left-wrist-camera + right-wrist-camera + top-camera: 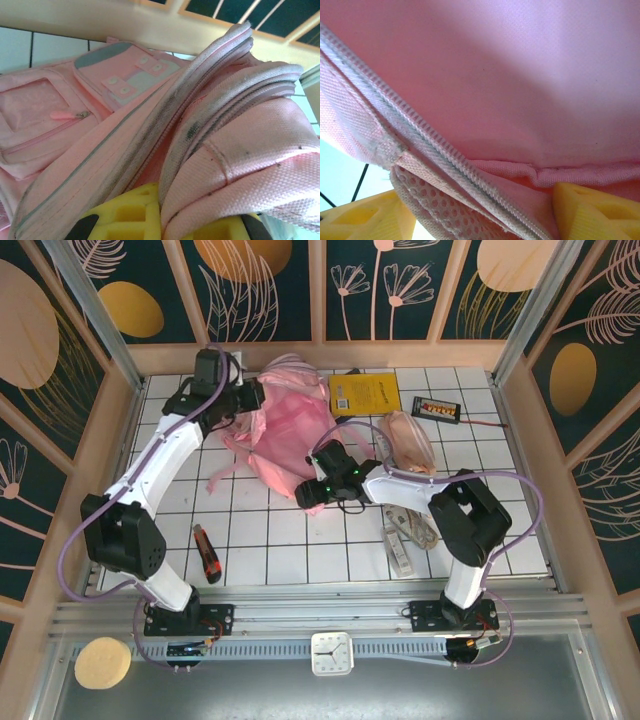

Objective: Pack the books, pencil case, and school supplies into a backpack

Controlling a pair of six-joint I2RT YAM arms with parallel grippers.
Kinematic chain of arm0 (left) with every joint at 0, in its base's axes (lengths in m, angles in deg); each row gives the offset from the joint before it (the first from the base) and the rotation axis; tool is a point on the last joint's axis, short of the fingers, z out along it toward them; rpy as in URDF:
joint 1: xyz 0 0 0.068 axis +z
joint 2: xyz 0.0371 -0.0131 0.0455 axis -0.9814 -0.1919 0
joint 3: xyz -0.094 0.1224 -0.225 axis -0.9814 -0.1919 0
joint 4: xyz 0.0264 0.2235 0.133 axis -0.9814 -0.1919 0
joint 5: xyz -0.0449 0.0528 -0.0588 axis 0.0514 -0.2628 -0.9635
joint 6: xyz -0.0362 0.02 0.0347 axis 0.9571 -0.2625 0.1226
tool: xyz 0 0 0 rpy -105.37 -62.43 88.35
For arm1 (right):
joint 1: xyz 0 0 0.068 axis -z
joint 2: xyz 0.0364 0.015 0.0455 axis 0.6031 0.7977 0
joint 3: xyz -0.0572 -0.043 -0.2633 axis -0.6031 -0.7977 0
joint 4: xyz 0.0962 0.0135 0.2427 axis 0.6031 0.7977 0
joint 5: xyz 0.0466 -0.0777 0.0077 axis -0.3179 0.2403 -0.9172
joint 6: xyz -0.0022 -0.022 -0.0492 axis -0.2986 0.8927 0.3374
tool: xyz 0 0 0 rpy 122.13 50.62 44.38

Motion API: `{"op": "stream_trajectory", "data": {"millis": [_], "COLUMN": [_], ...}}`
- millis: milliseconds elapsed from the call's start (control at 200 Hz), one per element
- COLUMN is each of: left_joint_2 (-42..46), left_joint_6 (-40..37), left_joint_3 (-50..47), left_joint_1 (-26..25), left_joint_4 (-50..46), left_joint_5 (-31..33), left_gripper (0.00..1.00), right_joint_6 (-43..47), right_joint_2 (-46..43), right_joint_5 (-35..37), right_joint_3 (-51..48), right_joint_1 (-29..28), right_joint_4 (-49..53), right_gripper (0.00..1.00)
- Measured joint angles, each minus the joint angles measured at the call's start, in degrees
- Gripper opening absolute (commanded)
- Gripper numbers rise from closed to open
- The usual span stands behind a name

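The pink backpack (pixel 290 425) lies crumpled at the back middle of the table. My left gripper (pixel 250 397) is at its top left, shut on a fold of pink webbing and zipper edge (pixel 210 165); the fabric is pinched between the yellow fingers (pixel 125 215). My right gripper (pixel 308 492) is at the backpack's near edge, open, with the zipper edge (pixel 435 150) and mesh lying between its wide-apart fingers (pixel 592 212). A yellow book (pixel 362 393) lies flat to the right of the backpack. The pencil case (pixel 410 440) is beside it. A grey-beige pouch and a slim white pack lie under my right arm.
A red-and-black utility knife (pixel 207 552) lies at the front left. A small black box with orange marks (pixel 437 408) and its wire sit at the back right. Wooden walls (pixel 115 440) close the table on three sides.
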Motion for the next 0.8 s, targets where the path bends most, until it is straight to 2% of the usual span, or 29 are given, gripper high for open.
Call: {"op": "stream_trajectory", "data": {"millis": [110,280,405,495,645,801], "left_joint_2": [-0.2,-0.2,-0.2,1.2,5.3,8.4], "left_joint_6": [0.0,-0.5,-1.4,-1.4,-1.8,-2.5], "left_joint_3": [4.1,8.6,8.4,4.1,-5.9,-11.1], "left_joint_1": [2.8,4.5,4.6,4.6,4.0,3.2], "left_joint_4": [-3.4,-6.8,-6.9,-2.9,2.9,5.5], "left_joint_5": [0.0,0.5,0.2,-2.3,-5.7,-6.1], "left_gripper": [0.0,0.0,0.0,0.0,0.0,0.0], "right_joint_6": [0.7,1.5,1.5,1.0,-3.5,-10.3], "right_joint_2": [0.0,-0.5,-2.0,-4.6,-11.8,-16.5], "right_joint_5": [0.1,-1.4,-3.5,-6.5,-14.1,-17.2], "right_joint_3": [-1.8,-4.5,-5.0,-5.0,-3.1,6.0], "right_joint_1": [0.5,2.4,3.7,4.9,9.3,18.2], "right_joint_4": [-2.6,-6.3,-6.5,-5.6,-4.1,-2.4], "right_gripper": [0.72,0.72,0.82,0.99,0.99,0.99]}}
